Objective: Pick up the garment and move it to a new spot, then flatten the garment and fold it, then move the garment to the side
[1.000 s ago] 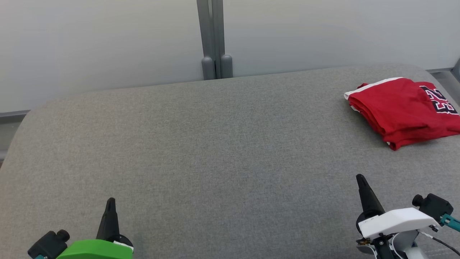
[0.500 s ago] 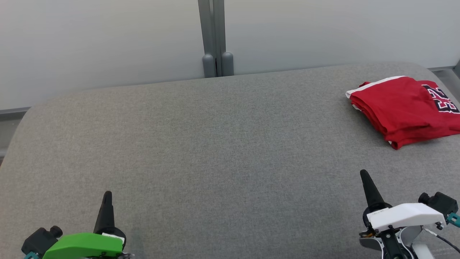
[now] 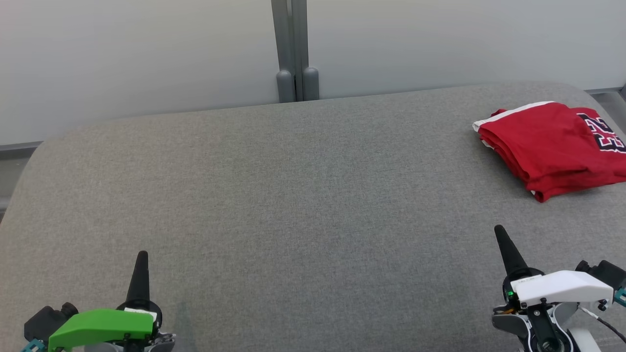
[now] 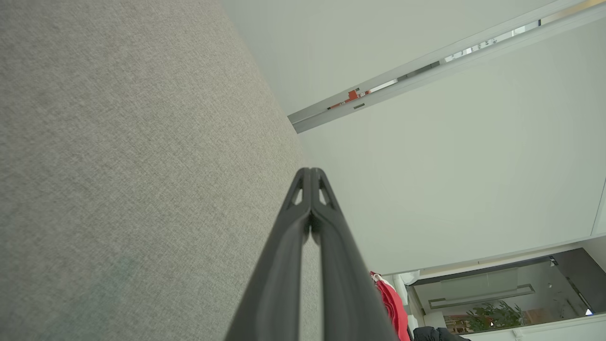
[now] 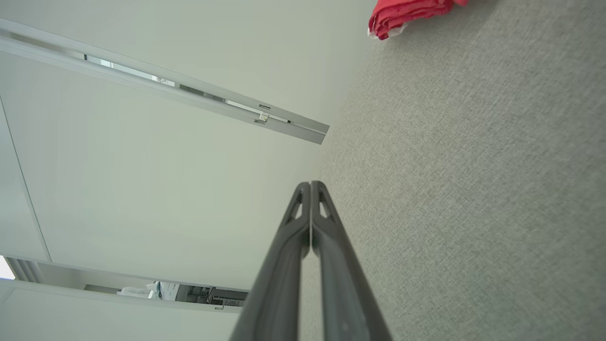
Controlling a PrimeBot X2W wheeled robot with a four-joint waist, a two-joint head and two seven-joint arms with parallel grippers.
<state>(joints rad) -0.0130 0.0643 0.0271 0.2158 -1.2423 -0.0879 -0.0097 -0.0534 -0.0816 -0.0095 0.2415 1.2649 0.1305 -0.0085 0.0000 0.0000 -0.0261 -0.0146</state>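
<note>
Left end effector point(image 3: 141, 257), right end effector point(image 3: 499, 230) shifted; garment point(image 3: 543, 142) red, folded.

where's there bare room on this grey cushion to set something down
Widest bare patch: the middle of the grey cushion, from the left gripper across to the right gripper and back to the wall post. Only the far right corner is taken, by the folded red garment.

Folded red fabric garment point(image 3: 547, 146), trimmed white with black, white-edged numerals point(image 3: 609, 137), against a speckled grey woven surface point(image 3: 293, 195); the black-fingered left claw point(image 3: 142, 256) is capped green, the right claw point(image 3: 499, 230) white.
</note>
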